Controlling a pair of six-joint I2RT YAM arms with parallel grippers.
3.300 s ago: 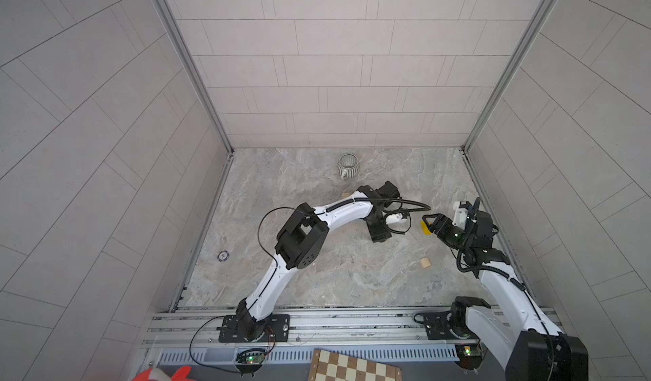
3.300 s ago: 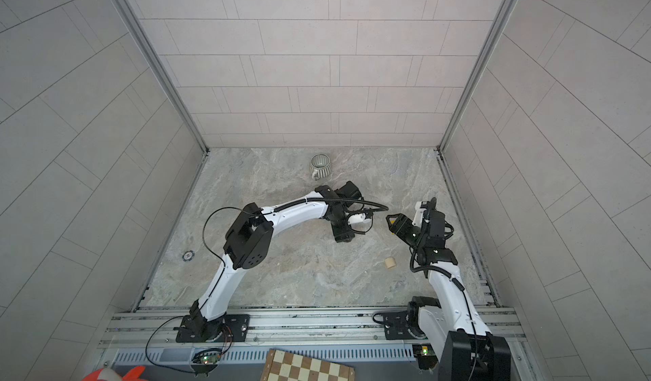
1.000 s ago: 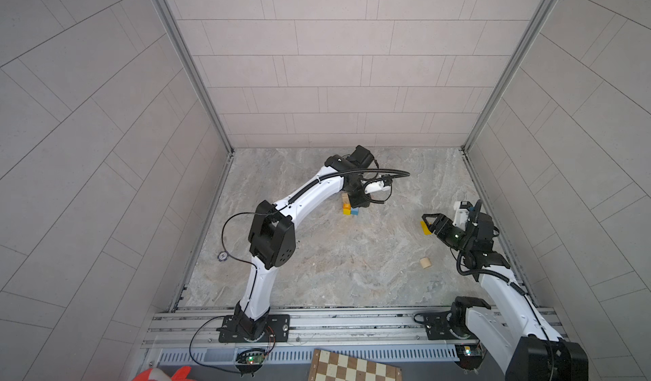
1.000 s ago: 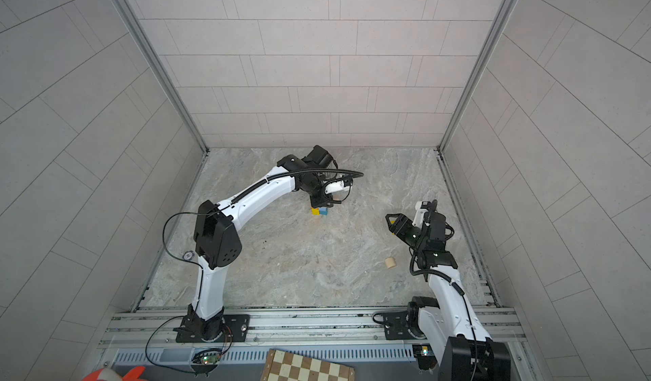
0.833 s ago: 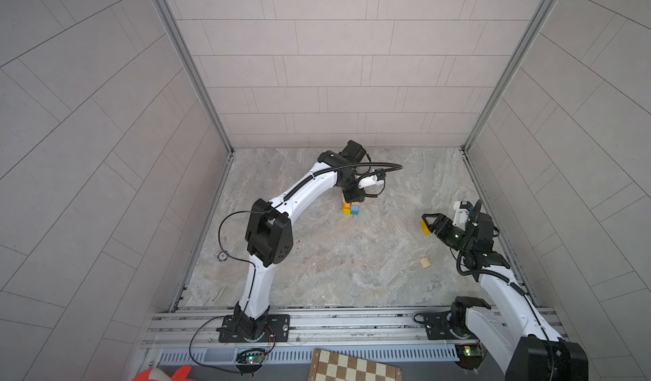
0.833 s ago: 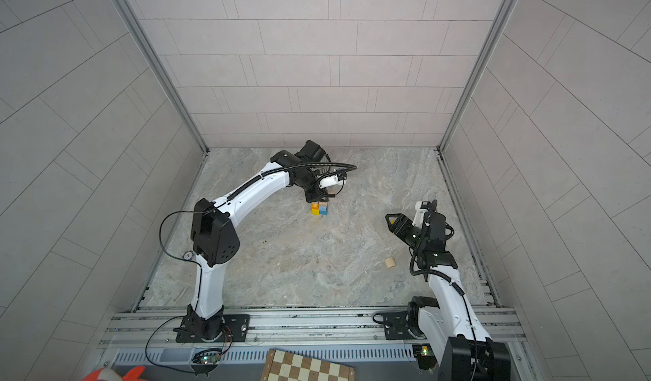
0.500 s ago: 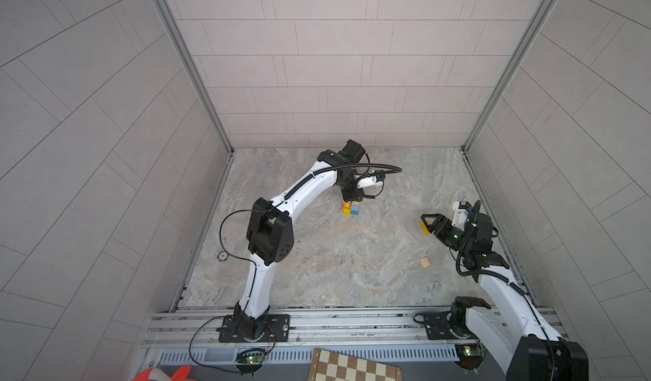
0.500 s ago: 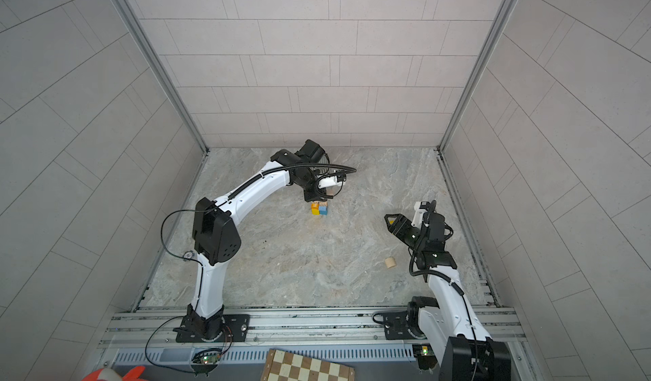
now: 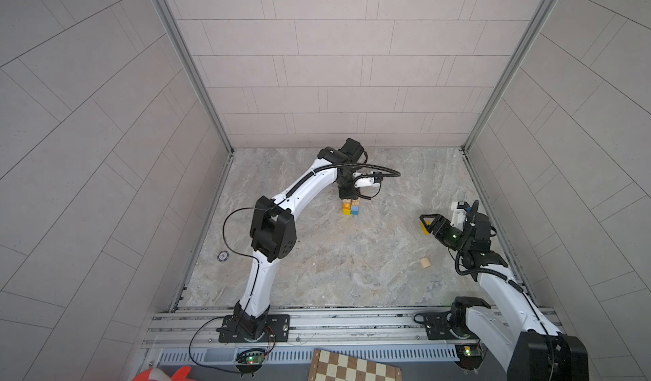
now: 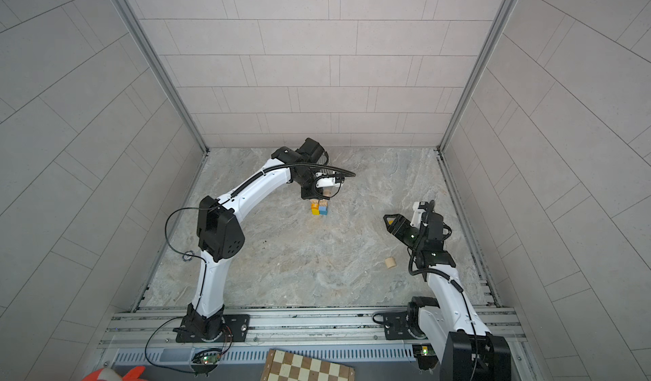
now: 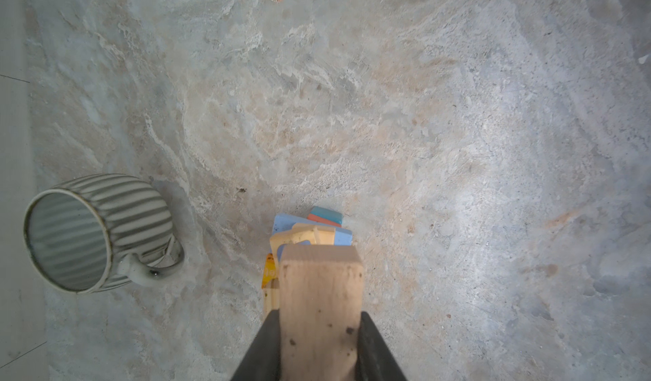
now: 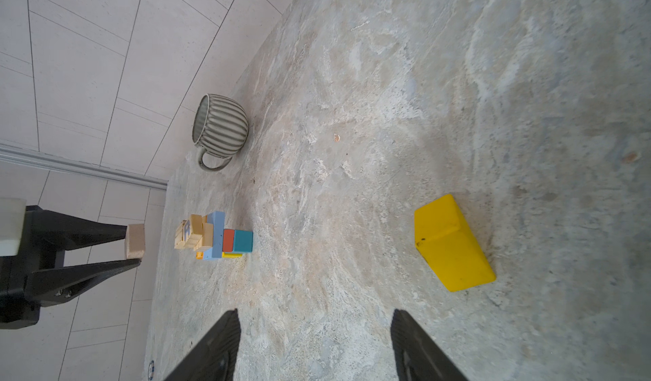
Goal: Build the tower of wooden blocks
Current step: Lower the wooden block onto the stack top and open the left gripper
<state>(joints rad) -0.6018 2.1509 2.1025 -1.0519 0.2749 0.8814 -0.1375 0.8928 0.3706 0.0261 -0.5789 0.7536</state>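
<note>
Grey ribbed mug (image 12: 220, 130), yellow block (image 12: 452, 243).

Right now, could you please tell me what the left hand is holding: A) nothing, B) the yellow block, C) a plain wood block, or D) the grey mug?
C: the left hand is shut on a plain wood block, seen between its jaws in the left wrist view.

White arm shells (image 9: 310, 189), black joint housings (image 9: 273, 231), black cables (image 9: 370, 167); black tapered left gripper (image 12: 133, 247).
</note>
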